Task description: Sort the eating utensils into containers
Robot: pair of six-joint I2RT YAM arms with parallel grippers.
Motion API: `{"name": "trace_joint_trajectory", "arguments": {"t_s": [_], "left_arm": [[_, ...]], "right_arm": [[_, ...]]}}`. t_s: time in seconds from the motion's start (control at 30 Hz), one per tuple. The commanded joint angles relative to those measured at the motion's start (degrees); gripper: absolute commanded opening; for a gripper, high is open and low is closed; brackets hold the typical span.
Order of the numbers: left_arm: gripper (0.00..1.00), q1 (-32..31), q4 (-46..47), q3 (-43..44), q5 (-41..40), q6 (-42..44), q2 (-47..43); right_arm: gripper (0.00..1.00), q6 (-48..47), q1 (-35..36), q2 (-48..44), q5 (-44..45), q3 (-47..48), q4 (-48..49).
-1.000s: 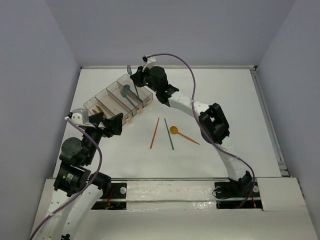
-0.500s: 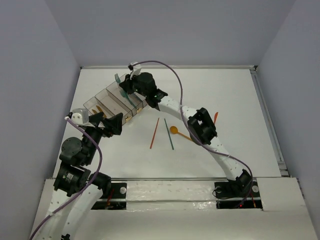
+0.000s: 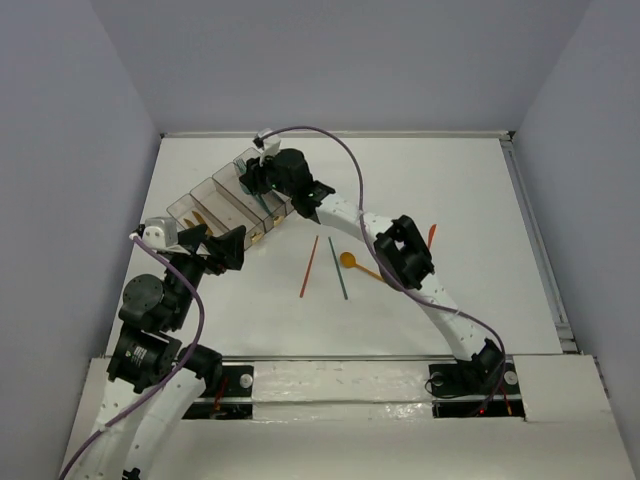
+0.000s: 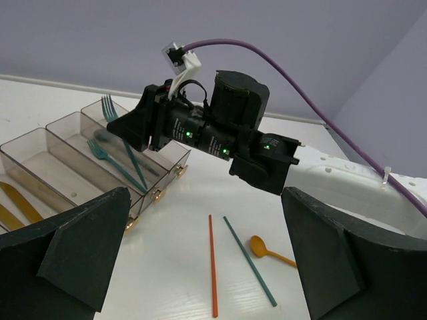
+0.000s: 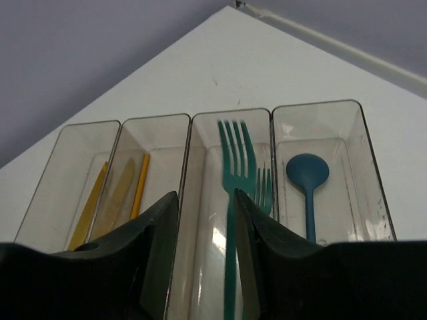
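My right gripper point(image 3: 250, 175) hangs over the containers point(image 3: 215, 205), a row of four clear bins. In the right wrist view point(image 5: 205, 200) its jaws stand apart. A teal fork point(image 5: 232, 167) lies against the right finger only, over the third bin, tines blurred. That fork leans tines-up out of the bin in the left wrist view point(image 4: 110, 110). Another teal fork point(image 5: 265, 187) lies in the same bin. A blue spoon point(image 5: 307, 180) lies in the right-hand bin. My left gripper point(image 3: 215, 245) is open and empty by the bins' near end.
An orange stick point(image 3: 309, 266), a teal stick point(image 3: 339, 268) and an orange spoon point(image 3: 365, 268) lie on the table in front of the bins. A red piece point(image 3: 431, 235) shows behind the right arm. Yellow knives point(image 5: 120, 193) and an orange stick point(image 5: 140, 183) lie in the two left bins.
My right gripper has moved left along the bins and down. The teal fork, held high above the bins before, now sits in the third bin. The left arm has not moved.
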Motion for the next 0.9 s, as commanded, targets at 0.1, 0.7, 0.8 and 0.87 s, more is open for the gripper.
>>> {"name": "trace_joint_trajectory", "arguments": {"t_s": [0.1,0.7,0.8,0.87], "left_arm": [[0.99,0.11,2.96,1.25,0.65,0.56,0.31],[0.99,1.17,3.04,1.17,1.44,0.47,-0.22],[0.99,1.17,3.04,1.25,1.61,0.56,-0.74],[0.99,1.17,3.04,1.17,1.44,0.56,-1.01]], "right_arm": [[0.50,-2.05,0.45,-4.92,0.80,-1.98,-0.48],[0.38,5.50,-4.11,-54.46,10.12,-60.83,-18.03],[0.39,8.31,-4.64,-59.57,10.99,-65.60,-32.07],[0.40,9.19,-4.65,-61.35,12.13,-67.10,-37.02]]}}
